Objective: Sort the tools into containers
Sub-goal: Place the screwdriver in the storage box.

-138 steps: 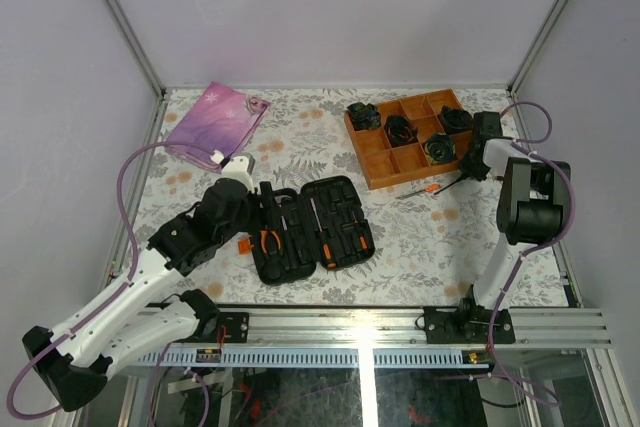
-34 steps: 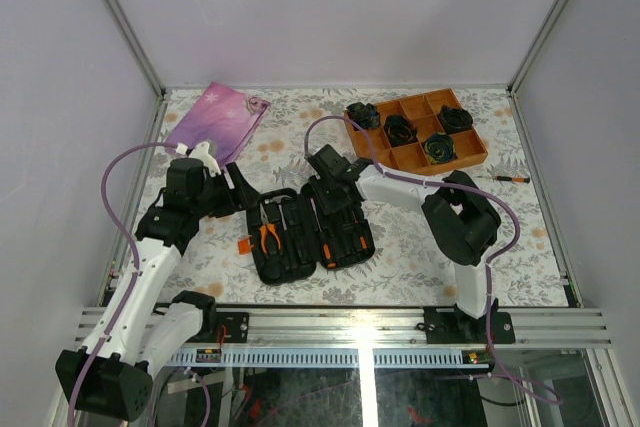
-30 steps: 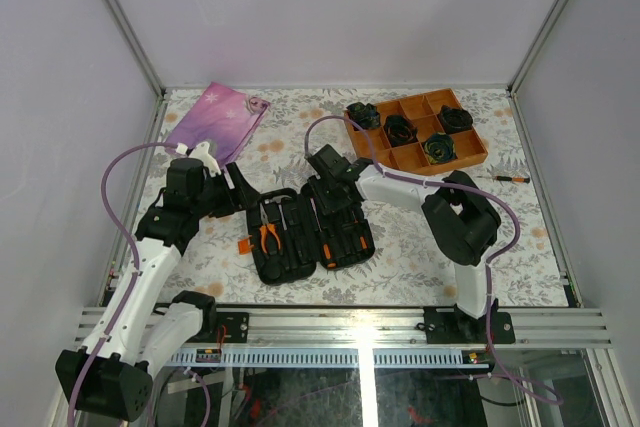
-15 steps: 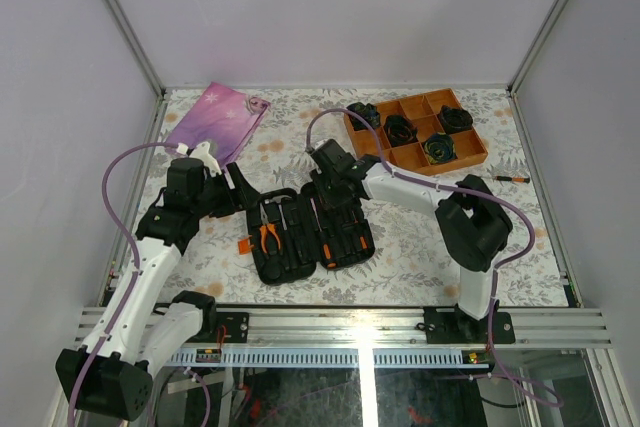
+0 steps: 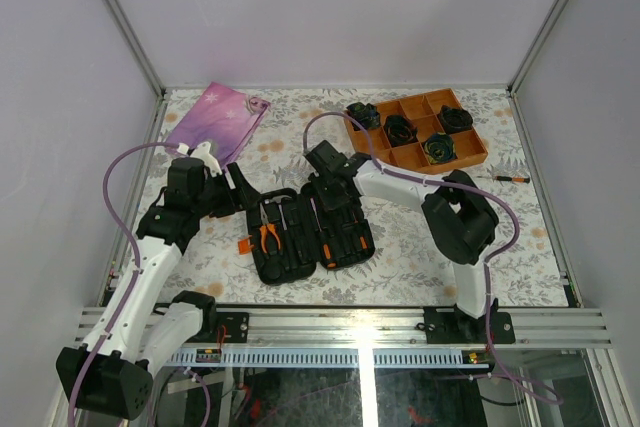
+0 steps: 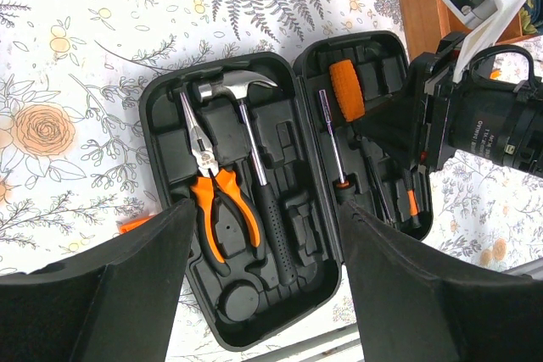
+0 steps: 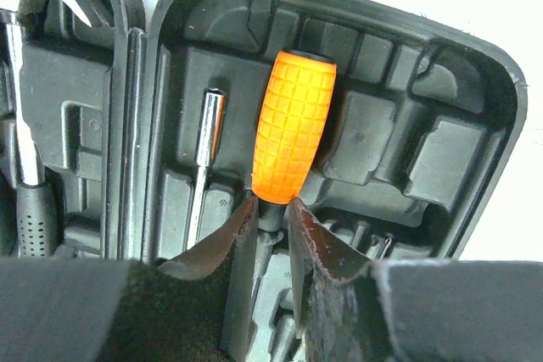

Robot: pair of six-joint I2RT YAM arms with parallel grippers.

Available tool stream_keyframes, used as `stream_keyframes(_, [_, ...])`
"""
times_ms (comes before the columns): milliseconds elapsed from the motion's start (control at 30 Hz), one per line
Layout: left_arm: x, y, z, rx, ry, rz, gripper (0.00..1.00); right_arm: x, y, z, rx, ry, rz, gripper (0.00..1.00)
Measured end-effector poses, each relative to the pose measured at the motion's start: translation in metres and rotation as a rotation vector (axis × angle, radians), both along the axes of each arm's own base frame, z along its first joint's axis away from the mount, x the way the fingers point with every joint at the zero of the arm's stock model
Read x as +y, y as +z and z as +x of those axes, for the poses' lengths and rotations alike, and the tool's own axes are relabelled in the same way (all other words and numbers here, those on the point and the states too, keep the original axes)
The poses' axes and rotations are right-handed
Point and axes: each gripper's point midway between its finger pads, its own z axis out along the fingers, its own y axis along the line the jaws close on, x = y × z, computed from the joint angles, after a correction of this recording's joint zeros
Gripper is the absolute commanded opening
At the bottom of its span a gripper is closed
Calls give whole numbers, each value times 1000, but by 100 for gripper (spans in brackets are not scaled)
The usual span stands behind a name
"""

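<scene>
Black moulded tool case [image 6: 151,150] open on tabletop. Left half: steel claw hammer [image 6: 254,167], orange-handled pliers [image 6: 216,201]. Right half: ribbed orange-handled driver [image 7: 293,129]. Your left tool [image 6: 267,209] is spread; your right tool [image 7: 271,209] flanks the driver's neck, pinch unclear.

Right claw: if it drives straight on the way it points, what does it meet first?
The orange screwdriver handle, seated in the open tool case. The right claw straddles the dark neck just below it, so contact would likely come quickly; depth is unclear.
</scene>
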Motion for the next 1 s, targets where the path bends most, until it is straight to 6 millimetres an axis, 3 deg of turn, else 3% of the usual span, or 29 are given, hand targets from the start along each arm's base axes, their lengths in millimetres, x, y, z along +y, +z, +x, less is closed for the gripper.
stream_keyframes(333, [-1, 0, -1, 2, -7, -5, 68, 1, -1, 7, -11, -22, -24, 22])
stream_keyframes(600, [-2, 0, -1, 2, -9, -6, 68, 4, -2, 17, -56, -43, -8, 41])
stream_keyframes(767, [-2, 0, -1, 3, -10, -7, 68, 4, -7, 13, -64, -37, 17, 43])
stream_keyframes(1000, [-3, -1, -1, 9, -14, -9, 68, -1, 8, 8, -84, -39, 39, 41])
